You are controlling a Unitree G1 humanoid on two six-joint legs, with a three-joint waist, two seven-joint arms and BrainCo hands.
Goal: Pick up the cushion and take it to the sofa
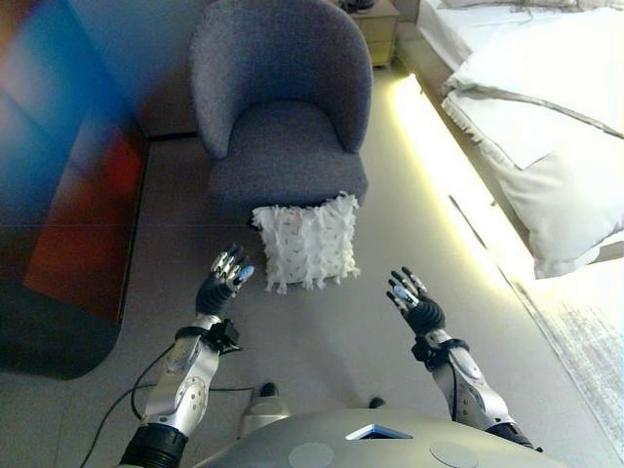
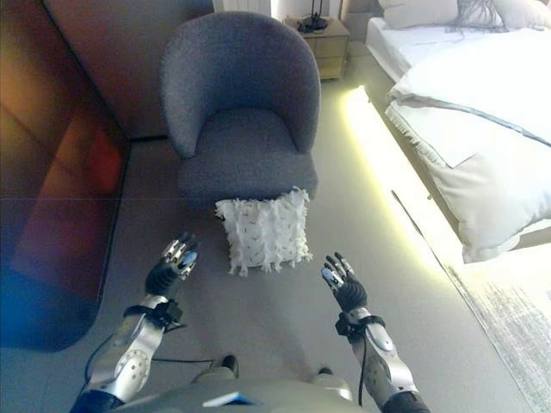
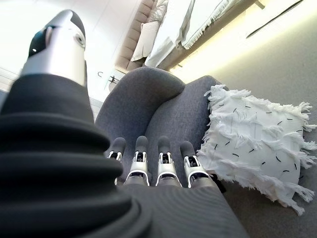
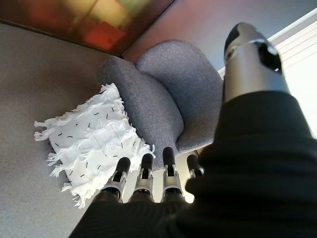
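A white fringed cushion (image 1: 306,242) with small black dashes stands on the floor, leaning against the front of a grey armchair (image 1: 280,107). It also shows in the left wrist view (image 3: 257,144) and the right wrist view (image 4: 94,144). My left hand (image 1: 224,276) is open, raised to the left of the cushion and apart from it. My right hand (image 1: 414,300) is open, raised to the right of the cushion and a little nearer to me. Both hands are empty.
A bed with white bedding (image 1: 546,107) runs along the right, with a lit strip (image 1: 434,146) along its base. A wooden nightstand (image 2: 323,39) stands behind the armchair. A dark glossy cabinet (image 1: 58,195) lines the left. A pale rug (image 2: 508,318) lies at lower right.
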